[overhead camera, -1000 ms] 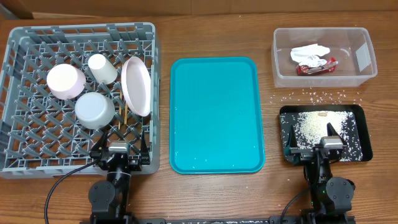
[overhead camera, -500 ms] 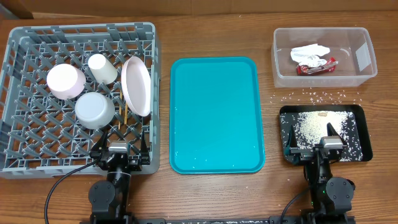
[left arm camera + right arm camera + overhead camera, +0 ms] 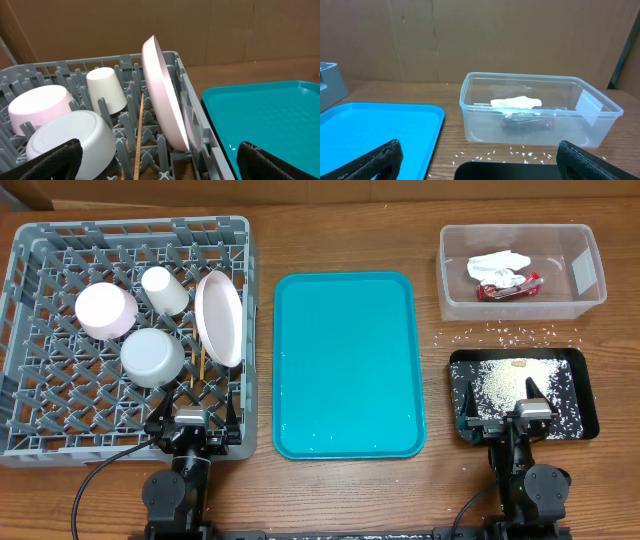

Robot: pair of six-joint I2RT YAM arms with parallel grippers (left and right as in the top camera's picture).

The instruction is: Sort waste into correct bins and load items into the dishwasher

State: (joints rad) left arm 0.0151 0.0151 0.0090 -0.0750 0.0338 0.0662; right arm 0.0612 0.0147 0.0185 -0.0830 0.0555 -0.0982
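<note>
The grey dish rack point(image 3: 40, 420) holds a pink bowl point(image 3: 105, 310), a grey-white bowl point(image 3: 152, 357), a white cup point(image 3: 164, 290), an upright pale pink plate point(image 3: 219, 317) and wooden chopsticks point(image 3: 202, 364). They also show in the left wrist view: plate point(image 3: 162, 97), cup point(image 3: 106, 90), chopstick point(image 3: 138, 135). The clear tub point(image 3: 590, 300) holds a white napkin point(image 3: 497, 264) and a red wrapper point(image 3: 508, 287). The black tray point(image 3: 585, 415) holds rice point(image 3: 495, 383); loose grains point(image 3: 500, 333) lie on the table. My left gripper point(image 3: 193, 412) and right gripper point(image 3: 508, 406) are open and empty at the front edge.
A teal serving tray point(image 3: 345, 365) lies in the middle between rack and bins. It shows in the left wrist view point(image 3: 270, 115) and the right wrist view point(image 3: 375, 130). The clear tub point(image 3: 540, 115) stands ahead of the right gripper. A cardboard wall stands behind the table.
</note>
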